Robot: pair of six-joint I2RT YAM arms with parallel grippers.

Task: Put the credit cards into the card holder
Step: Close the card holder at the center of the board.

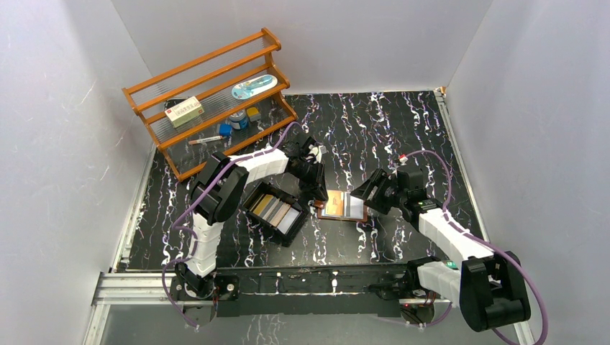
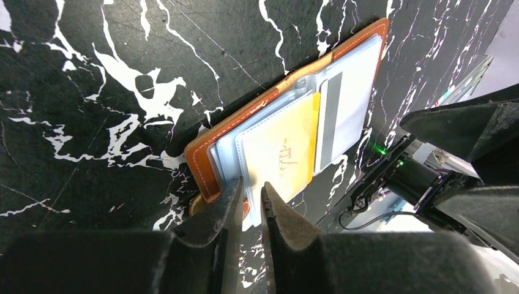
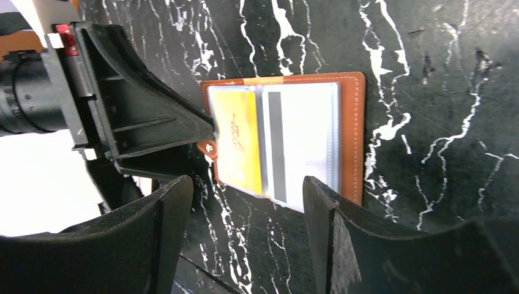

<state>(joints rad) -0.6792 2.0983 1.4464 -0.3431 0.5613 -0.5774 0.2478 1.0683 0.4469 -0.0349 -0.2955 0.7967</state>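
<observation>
The table (image 1: pixel 388 129) is black stone-look with white veining, boxed in by plain pale grey walls (image 1: pixel 324 36) at the far edge and along both sides. A metal rail (image 1: pixel 288 284) runs along its near edge, where the two arms are bolted.

A slatted wooden rack (image 1: pixel 208 93) stands aslant in the far left corner. It holds a pale box (image 1: pixel 185 111), an oval blue tin (image 1: pixel 253 86) and a few small items too small to name.

A shallow black tray (image 1: pixel 252 213) sits left of the table's middle, turned at an angle. Inside it, several credit cards (image 1: pixel 277 210) lie side by side in tan, grey and white.

Just to the tray's right, about mid-table, the card holder (image 1: pixel 344 207) lies open and flat, brown leather edge down and clear pocket leaves up. A yellow card (image 2: pixel 287 153) and a white card with a grey stripe (image 2: pixel 346 116) show in those leaves.

The left tool (image 1: pixel 316 188) reaches down to the holder's left edge. Its jaws are nearly together, leaving only a slit, and the edge of a pocket leaf runs into that slit. Whether the leaf is actually pinched, I cannot tell.

The right tool (image 1: pixel 365 192) hangs at the holder's right side with its jaws spread wide and nothing between them.
</observation>
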